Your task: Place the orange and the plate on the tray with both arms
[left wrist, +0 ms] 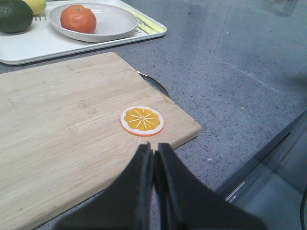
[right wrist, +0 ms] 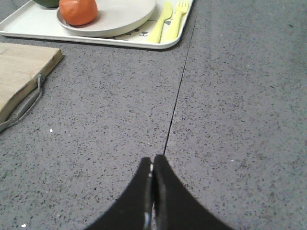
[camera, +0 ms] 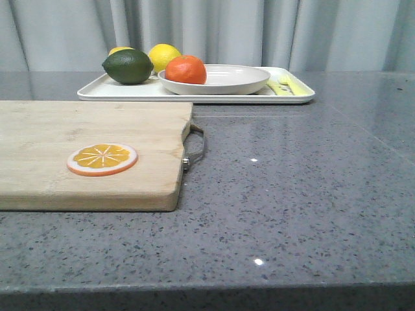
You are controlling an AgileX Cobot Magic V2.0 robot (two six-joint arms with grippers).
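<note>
Left claw [left wrist: 153,151] closed over board [left wrist: 72,129], orange [left wrist: 78,18] on plate [left wrist: 110,21] well apart

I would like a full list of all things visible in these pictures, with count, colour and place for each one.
tray: 1, white, far side of the table
plate: 1, off-white, on the tray
orange: 1, deep orange, on the plate
lemons: 2, yellow, on the tray behind the lime, one mostly hidden
lime: 1, dark green, left end of the tray
cutlery: yellow, right end of the tray
cutting board: 1, light wood, near left
orange slice: 1, orange with white rim, on the board
table: grey speckled
left gripper: black, shut, empty
right gripper: black, shut, empty
</note>
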